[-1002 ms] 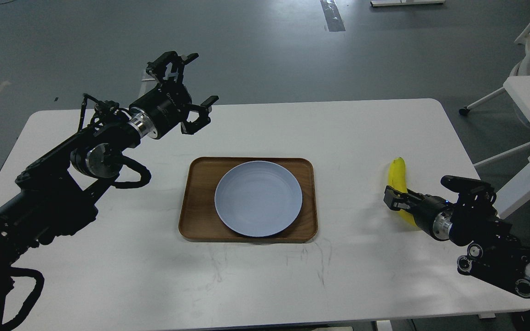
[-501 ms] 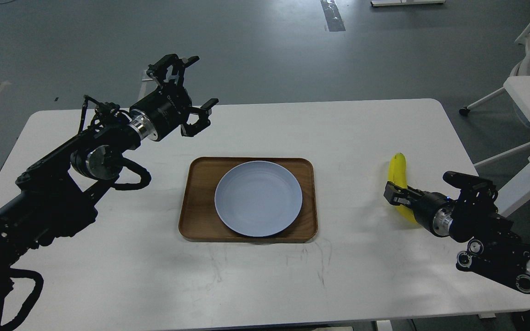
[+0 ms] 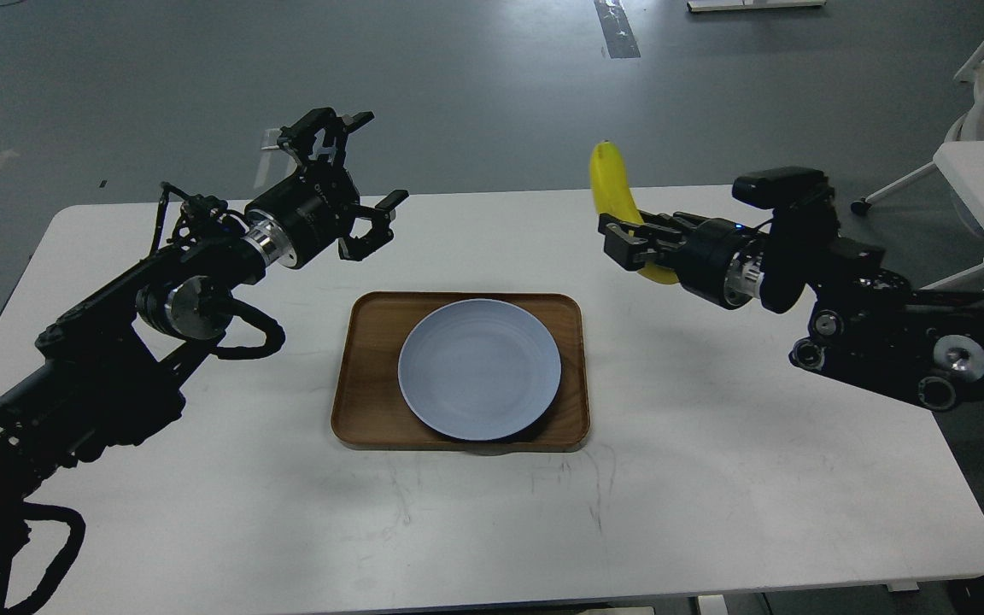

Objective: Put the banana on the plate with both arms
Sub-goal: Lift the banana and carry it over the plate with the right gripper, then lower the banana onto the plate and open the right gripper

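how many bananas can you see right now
1. The banana is held in the right gripper, raised above the white table, right of the plate on the wooden tray. Nothing in view could hide another.

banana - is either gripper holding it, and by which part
Yes: the right gripper is shut on the banana near its lower end. The left gripper is open, holding nothing.
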You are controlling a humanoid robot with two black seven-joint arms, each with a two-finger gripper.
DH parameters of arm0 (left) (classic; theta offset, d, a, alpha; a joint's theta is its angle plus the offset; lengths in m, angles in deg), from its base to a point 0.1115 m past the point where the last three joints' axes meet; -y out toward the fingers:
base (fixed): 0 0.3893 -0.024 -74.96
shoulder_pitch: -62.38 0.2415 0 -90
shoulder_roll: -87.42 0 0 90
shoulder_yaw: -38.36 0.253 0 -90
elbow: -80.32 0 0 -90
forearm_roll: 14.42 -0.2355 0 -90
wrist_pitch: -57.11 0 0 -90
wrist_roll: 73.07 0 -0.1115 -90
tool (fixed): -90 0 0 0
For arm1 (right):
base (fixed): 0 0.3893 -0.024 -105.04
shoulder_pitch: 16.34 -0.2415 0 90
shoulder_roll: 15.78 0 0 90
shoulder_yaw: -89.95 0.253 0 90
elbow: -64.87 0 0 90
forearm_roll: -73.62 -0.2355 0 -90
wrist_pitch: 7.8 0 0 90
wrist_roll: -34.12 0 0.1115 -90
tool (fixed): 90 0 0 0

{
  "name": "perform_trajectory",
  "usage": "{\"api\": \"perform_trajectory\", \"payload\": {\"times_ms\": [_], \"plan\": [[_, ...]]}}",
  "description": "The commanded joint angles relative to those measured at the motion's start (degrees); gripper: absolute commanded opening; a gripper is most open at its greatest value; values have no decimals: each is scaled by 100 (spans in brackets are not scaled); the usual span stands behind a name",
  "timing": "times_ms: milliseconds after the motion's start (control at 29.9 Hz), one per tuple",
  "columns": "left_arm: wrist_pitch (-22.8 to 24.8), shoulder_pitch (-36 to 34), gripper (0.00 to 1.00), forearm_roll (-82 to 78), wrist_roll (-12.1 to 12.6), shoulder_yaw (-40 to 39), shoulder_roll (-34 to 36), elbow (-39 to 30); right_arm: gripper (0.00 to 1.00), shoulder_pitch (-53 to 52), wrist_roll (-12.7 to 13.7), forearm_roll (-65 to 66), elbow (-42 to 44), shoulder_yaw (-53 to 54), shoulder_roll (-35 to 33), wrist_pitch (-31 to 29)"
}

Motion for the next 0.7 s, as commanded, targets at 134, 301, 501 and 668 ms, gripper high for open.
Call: {"api": "perform_trajectory", "payload": {"times_ms": [134,301,501,668], "plan": [[-69,-11,99,1,-9,-23,53,1,0,-260,-302,-9,511,-688,1150,-84],[-78,-11,99,1,-9,-58,106,1,0,-199,-303,-9,529,-934,1345,-84],[-87,-11,99,10,-17,-93,132,1,7,-6,-521,-149,512,-970,1363,-84],[-87,-11,99,9,-17,-93,115,1,23,74,-619,-405,459,-970,1380,-84]]}}
